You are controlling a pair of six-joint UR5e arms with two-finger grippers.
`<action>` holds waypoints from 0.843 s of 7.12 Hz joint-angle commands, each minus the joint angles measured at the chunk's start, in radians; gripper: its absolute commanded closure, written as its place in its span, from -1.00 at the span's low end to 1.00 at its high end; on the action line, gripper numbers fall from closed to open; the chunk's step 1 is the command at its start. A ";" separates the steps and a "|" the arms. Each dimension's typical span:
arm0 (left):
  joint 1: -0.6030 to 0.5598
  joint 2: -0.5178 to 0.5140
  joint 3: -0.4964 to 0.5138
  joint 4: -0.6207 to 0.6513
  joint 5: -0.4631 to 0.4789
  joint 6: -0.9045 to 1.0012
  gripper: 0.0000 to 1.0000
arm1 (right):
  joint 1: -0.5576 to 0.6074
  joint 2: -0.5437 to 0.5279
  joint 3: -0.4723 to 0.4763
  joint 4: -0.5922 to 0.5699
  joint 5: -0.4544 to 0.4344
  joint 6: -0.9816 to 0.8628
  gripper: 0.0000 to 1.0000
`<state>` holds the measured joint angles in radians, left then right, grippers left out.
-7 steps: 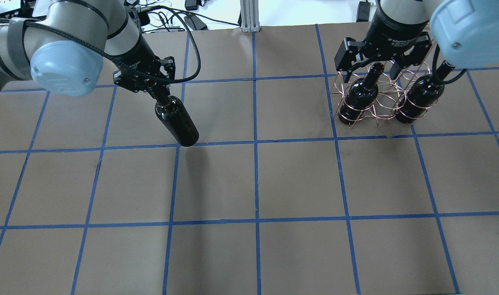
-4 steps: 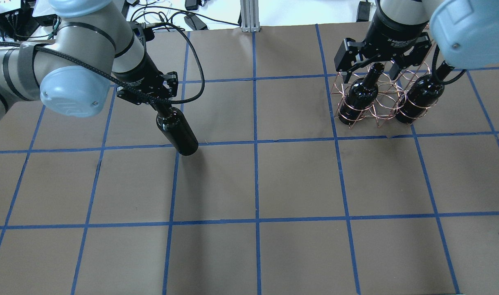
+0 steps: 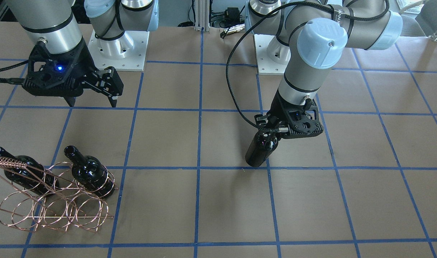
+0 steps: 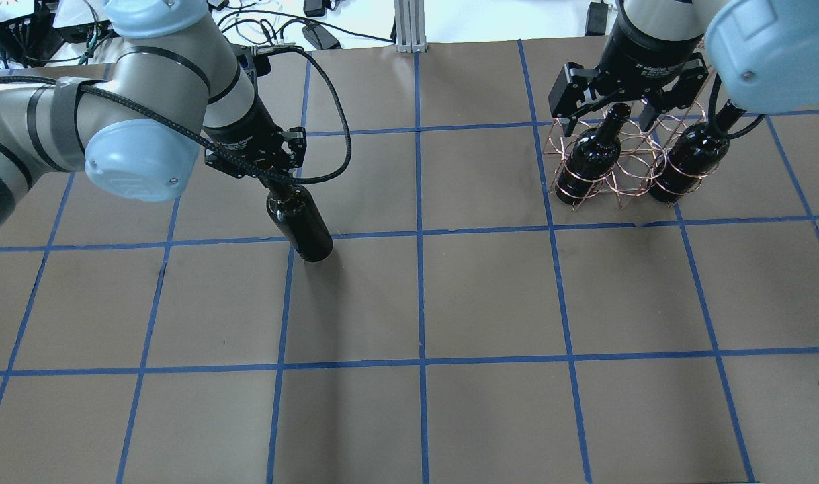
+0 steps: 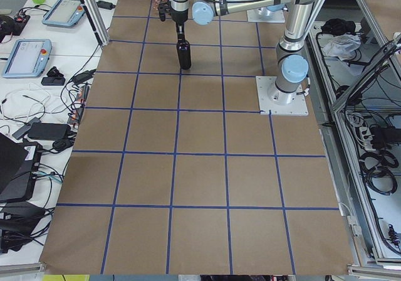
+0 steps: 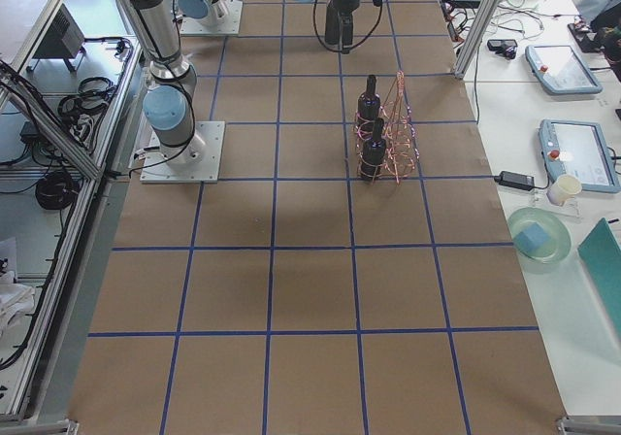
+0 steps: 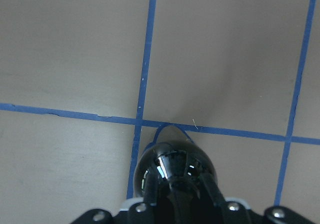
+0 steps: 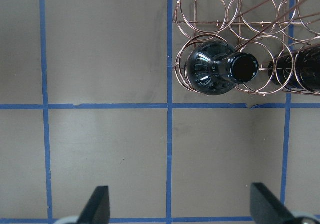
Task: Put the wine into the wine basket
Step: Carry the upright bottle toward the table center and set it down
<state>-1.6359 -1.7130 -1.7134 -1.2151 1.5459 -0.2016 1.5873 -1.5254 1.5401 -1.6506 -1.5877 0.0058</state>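
Three black bottles, one wine basket. Well left of the basket, the left gripper pinches the neck of the wine, neck-up, its base seemingly just off the table. Two other bottles stand apart in the basket's rings. The right gripper hovers above the basket, jaws spread wide.

The left arm reaches forward, wrist pointing down — the left gripper clamps the neck of the wine. The right arm hangs upright, wrist down; the right gripper stands with jaws wide apart.
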 commanded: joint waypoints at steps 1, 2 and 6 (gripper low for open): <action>-0.001 0.003 -0.029 0.000 0.020 0.001 1.00 | -0.001 -0.001 0.000 0.000 0.000 -0.001 -1.00; -0.001 0.003 -0.034 0.002 0.022 0.001 1.00 | -0.001 -0.001 0.000 0.000 0.000 -0.001 -1.00; -0.007 0.019 -0.006 -0.014 0.011 0.002 -1.00 | -0.001 0.001 0.000 -0.002 0.000 -0.001 -1.00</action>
<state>-1.6361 -1.7027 -1.7311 -1.2229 1.5660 -0.2006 1.5862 -1.5259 1.5401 -1.6530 -1.5877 0.0050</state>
